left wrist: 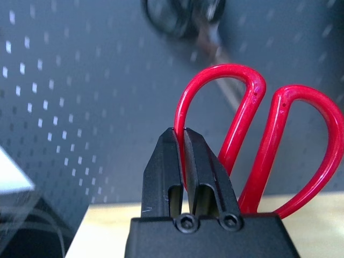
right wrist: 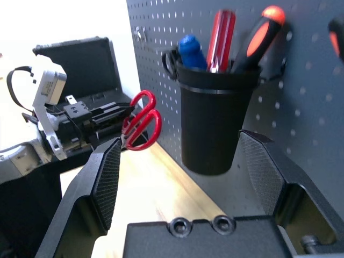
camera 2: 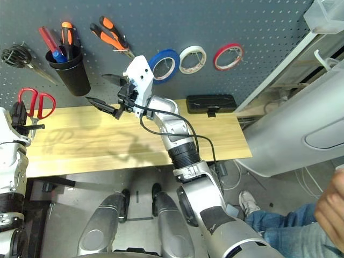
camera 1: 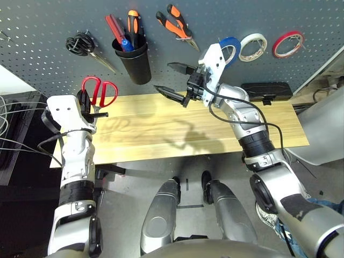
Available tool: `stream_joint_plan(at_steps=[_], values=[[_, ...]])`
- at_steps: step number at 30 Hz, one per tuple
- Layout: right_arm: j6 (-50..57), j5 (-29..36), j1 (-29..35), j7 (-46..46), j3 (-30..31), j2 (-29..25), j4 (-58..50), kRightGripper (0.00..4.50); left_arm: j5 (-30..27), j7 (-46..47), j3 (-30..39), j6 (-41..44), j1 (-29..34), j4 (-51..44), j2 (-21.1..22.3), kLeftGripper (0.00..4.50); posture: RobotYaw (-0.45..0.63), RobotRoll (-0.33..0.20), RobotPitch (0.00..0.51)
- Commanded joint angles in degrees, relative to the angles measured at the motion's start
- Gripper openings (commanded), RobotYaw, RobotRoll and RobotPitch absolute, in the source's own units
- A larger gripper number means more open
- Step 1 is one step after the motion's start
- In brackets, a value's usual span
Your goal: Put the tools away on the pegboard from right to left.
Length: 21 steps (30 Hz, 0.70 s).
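My left gripper (camera 1: 86,99) is shut on the red-handled scissors (camera 1: 100,91) and holds them handles-up at the table's left end, just in front of the pegboard (camera 1: 43,43). In the left wrist view its fingers (left wrist: 161,172) pinch one red loop (left wrist: 252,140). My right gripper (camera 1: 171,79) hangs open and empty right of the black cup (camera 1: 133,62), which holds the blue-handled screwdriver (camera 1: 126,44). The orange-and-black pliers (camera 1: 174,24) hang above on the board. The blue tape ring (camera 1: 231,49) hangs behind my right wrist.
Black-handled scissors (camera 1: 80,44) hang left of the cup. White (camera 1: 252,47) and red (camera 1: 287,44) tape rings hang at the right. A black case (camera 1: 267,91) lies at the back right of the wooden table (camera 1: 161,129). A person's hand (camera 2: 330,209) shows at far right.
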Motion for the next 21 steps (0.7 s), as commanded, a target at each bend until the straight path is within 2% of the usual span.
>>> stream_joint_plan(at_steps=[1, 5, 21], values=[[1.2, 1.4, -0.6, -0.1, 0.0, 0.6, -2.4, 4.50, 0.3, 0.1, 0.6, -2.5, 0.5, -2.0, 0.2, 0.01, 0.15, 0.000, 0.255], [2.2, 2.1, -0.8, -0.4, -0.1, 0.9, -3.5, 4.50, 0.9, 0.8, 0.7, -4.7, 0.2, -3.0, 0.2, 0.01, 0.15, 0.000, 0.255], [3.1, 2.6, -1.5, -0.9, 0.2, 1.2, -3.3, 4.50, 1.0, 2.8, 1.3, -3.9, -4.7, -2.6, 2.4, 0.01, 0.15, 0.000, 0.250]])
